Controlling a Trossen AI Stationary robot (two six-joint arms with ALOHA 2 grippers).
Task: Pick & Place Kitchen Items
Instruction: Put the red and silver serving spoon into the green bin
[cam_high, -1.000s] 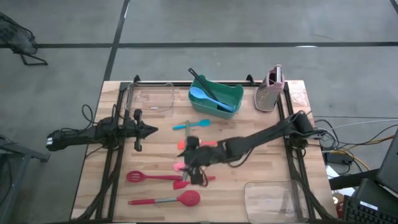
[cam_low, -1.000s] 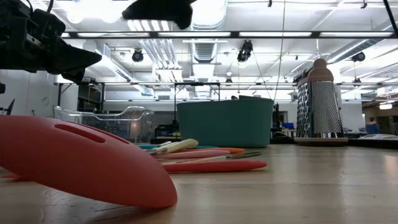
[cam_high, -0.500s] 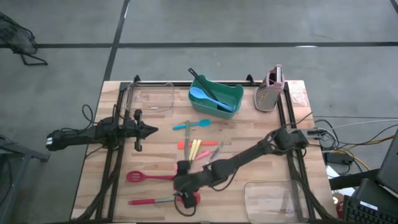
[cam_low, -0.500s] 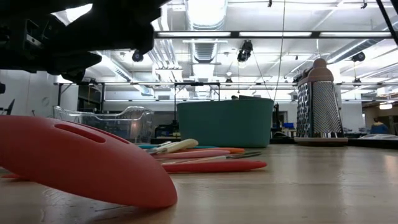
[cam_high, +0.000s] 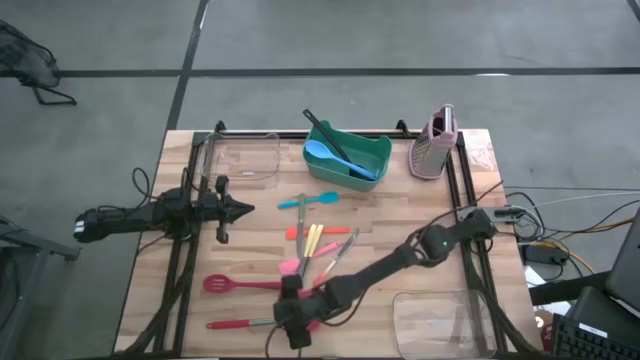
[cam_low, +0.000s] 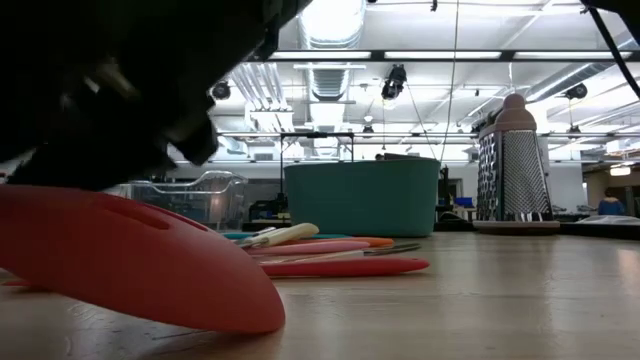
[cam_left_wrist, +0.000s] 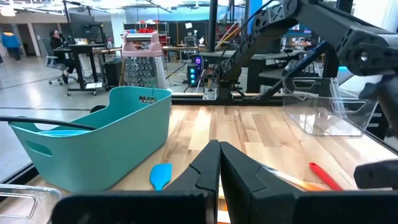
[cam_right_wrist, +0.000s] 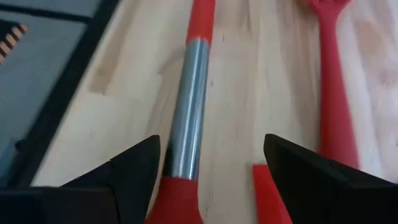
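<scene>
Right gripper (cam_high: 293, 328) moved nearer table edge, jaws wide, empty, hiding red spoon (cam_right_wrist: 185, 134) head.

No text, label or number can be read anywhere.

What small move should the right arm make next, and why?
Probably lower straight down and close. The right gripper is open above the near table edge, its fingers straddling the red spoon's metal-and-red handle, which lies flat on the table. The left gripper waits shut at the table's left.
</scene>
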